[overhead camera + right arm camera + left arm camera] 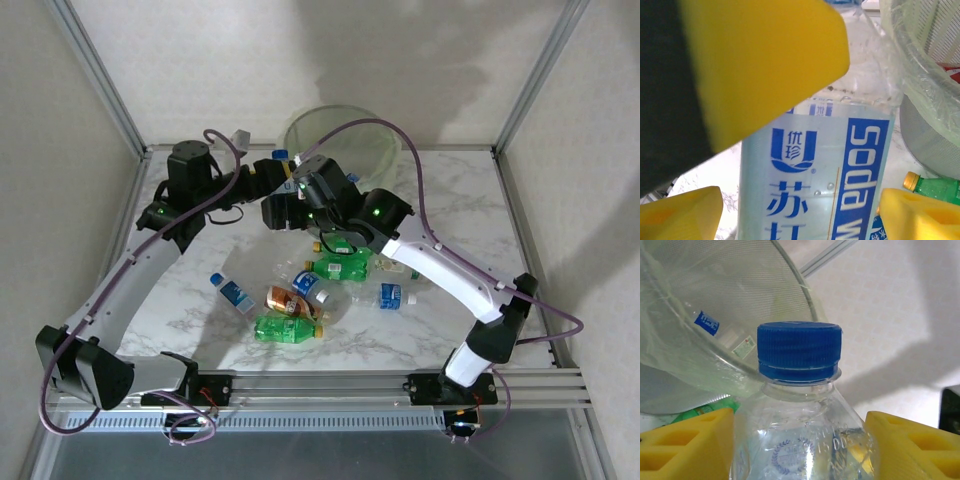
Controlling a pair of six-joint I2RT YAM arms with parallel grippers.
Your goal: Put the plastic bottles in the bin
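Note:
A clear plastic bottle (805, 440) with a blue cap (800, 350) stands between the yellow fingers of my left gripper (800, 445), which is shut on its shoulder just below the neck. The same bottle's blue soda-water label (815, 170) sits between the jaws of my right gripper (802, 210), which is open around the body with a small gap at its left finger (685, 212). Both grippers (272, 178) (303, 192) meet beside the bin (340, 135), whose lined mesh wall (715, 305) rises right behind the cap. Several more bottles (290, 328) lie on the table.
The loose bottles form a cluster in the middle of the marble table (450, 200): a green one (340, 266), an orange-labelled one (288, 300) and a blue-labelled one (234, 294). A green bottle with a yellow cap (940, 189) lies near the bin's base (925, 145). Frame posts stand at the back corners.

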